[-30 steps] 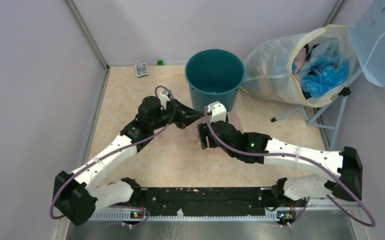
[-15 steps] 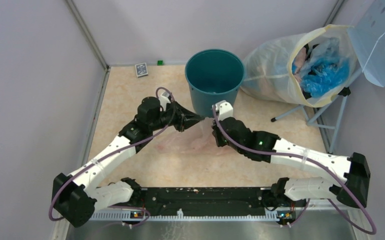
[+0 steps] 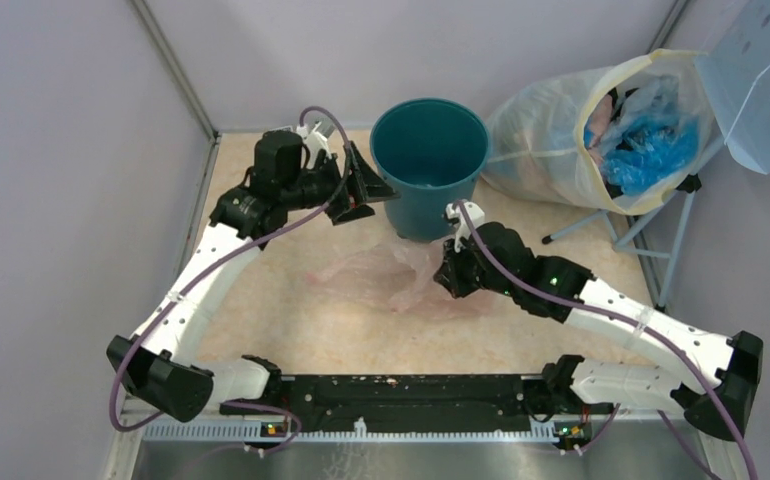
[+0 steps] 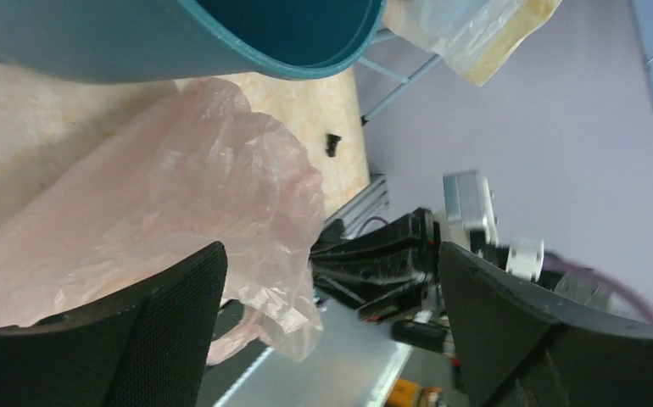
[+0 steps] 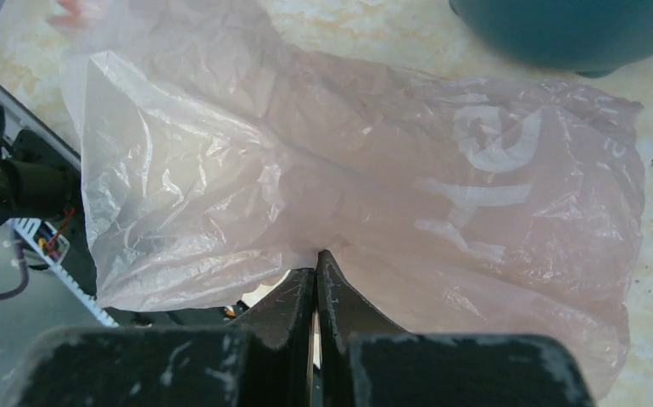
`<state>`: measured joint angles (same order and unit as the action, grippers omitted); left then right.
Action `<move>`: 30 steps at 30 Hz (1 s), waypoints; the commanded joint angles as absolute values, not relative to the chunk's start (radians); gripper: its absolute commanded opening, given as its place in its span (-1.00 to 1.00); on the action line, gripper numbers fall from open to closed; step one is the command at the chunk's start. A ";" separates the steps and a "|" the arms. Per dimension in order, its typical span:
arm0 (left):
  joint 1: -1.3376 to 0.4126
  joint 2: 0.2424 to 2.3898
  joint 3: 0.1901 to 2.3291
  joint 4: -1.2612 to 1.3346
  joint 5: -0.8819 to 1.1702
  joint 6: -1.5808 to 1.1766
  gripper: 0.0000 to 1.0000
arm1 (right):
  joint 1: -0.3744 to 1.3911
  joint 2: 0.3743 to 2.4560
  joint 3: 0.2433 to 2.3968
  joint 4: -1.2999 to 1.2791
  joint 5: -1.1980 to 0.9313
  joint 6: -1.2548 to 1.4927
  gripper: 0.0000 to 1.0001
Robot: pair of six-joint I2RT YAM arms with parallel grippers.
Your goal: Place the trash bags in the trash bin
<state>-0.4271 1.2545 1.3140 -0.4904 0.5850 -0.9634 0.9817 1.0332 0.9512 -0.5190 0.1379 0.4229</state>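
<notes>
**Pink bag pinched by the right arm only, lying short of the bin**

Position. The thin, translucent pale pink plastic bag with faint white lettering (image 3: 371,275) lies crumpled and partly spread on the beige marbled table top (image 3: 291,320). It is just near of the round dark teal plastic bin (image 3: 423,205), and its far edge reaches the foot of the bin. None of it is inside.

Right gripper (image 5: 316,259). The fingers are pressed together on a fold at the bag's right side. The wrist view shows film bunched at the tips and the rest fanning away over the table. Judgement: an edge pinch suits film this thin, since it gathers enough layers to hold. The bag will trail and sag when lifted.

Left gripper (image 3: 366,192). It is raised beside the left of the bin's rim, with the jaws spread wide and nothing between them. Its wrist camera looks down past the rim onto the bag below. Judgement: up here it is clear of the bag, and it could steady the bin or guide loose film over the edge.

Surroundings. The large clear plastic sack with a pale yellow rim (image 3: 561,130), which holds bright blue plastic bags (image 3: 651,145), lies at the far right, apart from the work.

Risk. The bag is clearly wider than the bin mouth, so a hanging corner may catch on the rim.
</notes>
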 commanded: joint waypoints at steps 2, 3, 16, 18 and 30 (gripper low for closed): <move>-0.425 1.279 1.475 -0.897 0.497 -0.481 0.97 | 0.868 0.999 1.015 -0.541 -0.047 0.444 -1.00; -0.425 1.269 1.477 -0.930 0.450 -0.436 0.98 | 0.853 0.999 1.017 -0.540 -0.068 0.442 -1.00; -0.439 0.902 0.992 -0.683 0.311 -0.235 0.97 | 0.738 1.039 1.037 -0.553 -0.265 0.398 -1.00; -0.441 0.863 0.937 -0.632 0.280 -0.226 0.97 | 0.714 1.036 1.036 -0.551 -0.312 0.392 -1.00; -0.443 0.962 0.834 -0.520 0.414 -0.136 0.97 | 0.656 1.037 1.100 -0.640 -0.398 0.319 -1.00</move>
<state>-0.4393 0.9348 0.8482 -0.6155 0.3382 -0.1867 0.6773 1.0420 1.0378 -0.6174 -0.3611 0.3614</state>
